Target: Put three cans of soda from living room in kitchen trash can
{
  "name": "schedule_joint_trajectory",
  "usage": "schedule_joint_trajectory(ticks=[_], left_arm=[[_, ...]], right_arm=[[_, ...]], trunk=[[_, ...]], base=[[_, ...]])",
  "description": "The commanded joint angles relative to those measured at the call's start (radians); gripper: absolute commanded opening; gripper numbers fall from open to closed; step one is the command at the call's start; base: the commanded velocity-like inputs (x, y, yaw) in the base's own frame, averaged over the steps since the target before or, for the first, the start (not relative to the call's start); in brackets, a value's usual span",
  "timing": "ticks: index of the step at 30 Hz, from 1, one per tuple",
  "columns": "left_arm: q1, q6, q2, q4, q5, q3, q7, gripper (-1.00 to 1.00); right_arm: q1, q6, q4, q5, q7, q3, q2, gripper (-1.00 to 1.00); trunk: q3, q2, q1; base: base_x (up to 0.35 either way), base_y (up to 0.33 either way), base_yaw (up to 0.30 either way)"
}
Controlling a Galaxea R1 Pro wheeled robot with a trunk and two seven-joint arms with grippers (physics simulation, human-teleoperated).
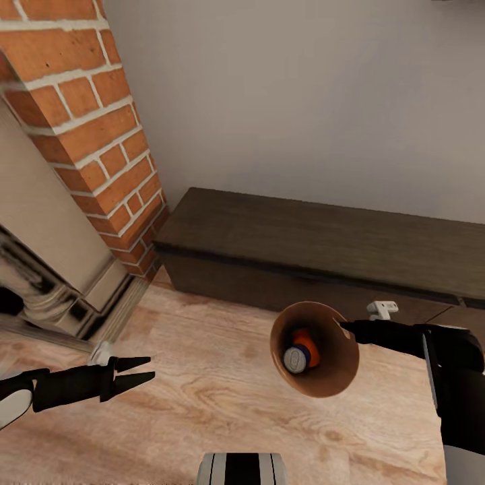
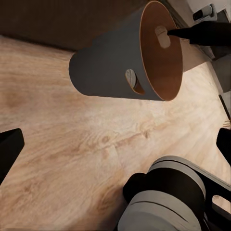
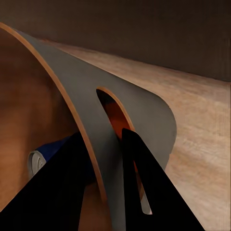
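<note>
- In the head view, the right end effector (image 1: pixel 345 328) is clamped on the rim of the trash can (image 1: pixel 337 370), which hangs tilted over the wood floor (image 1: pixel 202 404). Inside it, just below the fingertips, lie a blue can (image 1: pixel 296 359) and an orange can (image 1: pixel 304 339). A third can I cannot tell. The left end effector (image 1: pixel 145 374) is apart and empty, well away.
- In the left wrist view, the bin's grey outside and a side slot appear.
- In the right wrist view, one finger is inside the wall, one outside. I judge the carrying to the kitchen is left.
</note>
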Motion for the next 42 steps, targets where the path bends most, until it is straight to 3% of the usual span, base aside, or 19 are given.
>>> schedule_joint_trajectory(ticks=[1,9,16,42], left_arm=[[0.000,-0.001,0.000,0.000,-0.001,0.000,0.000,1.00],[0.000,-0.001,-0.001,0.003,0.011,0.000,0.003,1.00],[0.000,-0.003,0.000,0.010,0.040,0.001,0.003,1.00],[0.000,-0.009,0.000,0.011,0.042,0.006,-0.006,1.00]], right_arm=[[0.000,0.014,0.000,-0.024,0.002,0.001,0.000,-1.00],[0.000,0.014,0.000,-0.024,0.002,0.001,0.000,-1.00],[0.000,0.014,0.000,-0.024,0.002,0.001,0.000,-1.00],[-0.001,0.014,0.000,-0.024,0.002,0.002,0.000,-1.00]], trunk=[[0.001,0.000,0.000],[0.010,0.000,0.000],[0.018,0.000,0.000],[0.047,0.000,0.000]], base=[[0.000,0.000,0.250],[0.000,0.000,0.250],[0.000,0.000,0.250],[0.000,0.000,0.247]])
